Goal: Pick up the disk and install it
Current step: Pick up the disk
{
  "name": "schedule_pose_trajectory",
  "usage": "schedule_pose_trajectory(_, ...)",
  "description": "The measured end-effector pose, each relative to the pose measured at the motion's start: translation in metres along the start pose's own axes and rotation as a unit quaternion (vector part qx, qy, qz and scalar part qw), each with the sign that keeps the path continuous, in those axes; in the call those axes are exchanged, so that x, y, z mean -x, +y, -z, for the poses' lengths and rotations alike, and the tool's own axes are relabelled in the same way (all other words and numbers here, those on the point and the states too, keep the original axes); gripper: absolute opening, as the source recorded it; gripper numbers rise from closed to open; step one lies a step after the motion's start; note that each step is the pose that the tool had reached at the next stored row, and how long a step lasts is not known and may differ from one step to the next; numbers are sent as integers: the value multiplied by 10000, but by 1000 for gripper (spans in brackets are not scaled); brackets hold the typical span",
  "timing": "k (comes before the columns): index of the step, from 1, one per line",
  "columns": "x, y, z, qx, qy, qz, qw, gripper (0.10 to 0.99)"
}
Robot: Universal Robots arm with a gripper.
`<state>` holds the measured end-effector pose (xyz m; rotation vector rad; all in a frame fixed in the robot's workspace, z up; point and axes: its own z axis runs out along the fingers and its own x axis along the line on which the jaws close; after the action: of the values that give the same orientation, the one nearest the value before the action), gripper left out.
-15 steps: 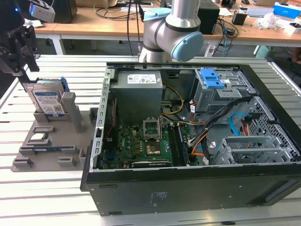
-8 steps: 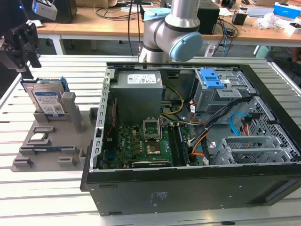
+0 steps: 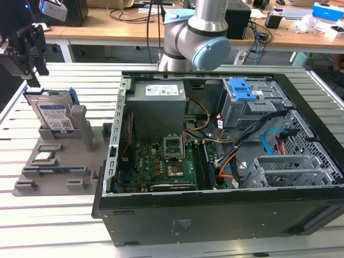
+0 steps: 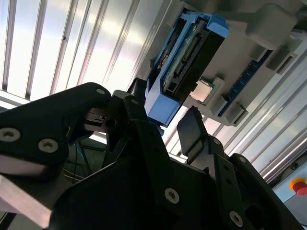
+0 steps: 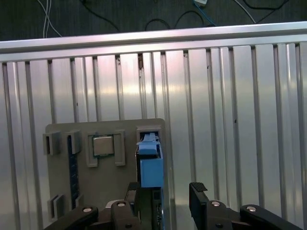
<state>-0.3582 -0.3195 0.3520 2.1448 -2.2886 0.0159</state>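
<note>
Exterior view, my black end effector (image 3: 31,75) spread, at eleven o'clock of the blue-framed rectangular silver disk (image 3: 54,115), standing in grey holder (image 3: 59,161).

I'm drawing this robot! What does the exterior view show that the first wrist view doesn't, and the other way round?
The exterior view gives the open computer case, its green board, the robot arm and the label side of the disk. The first wrist view gives the open gripper from just behind its fingers, looking down on the disk's blue edge, plus dark floor beyond the table. Both share the disk, the grey holder, the small silver chip and the slatted table.
</note>
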Motion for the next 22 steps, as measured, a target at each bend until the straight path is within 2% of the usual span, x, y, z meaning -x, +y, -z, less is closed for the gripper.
schedule_pose_trajectory(10, 6, 1, -27, 0, 0, -1, 10000, 541)
schedule_pose_trajectory(22, 7, 1, -100, 0, 0, -1, 10000, 541)
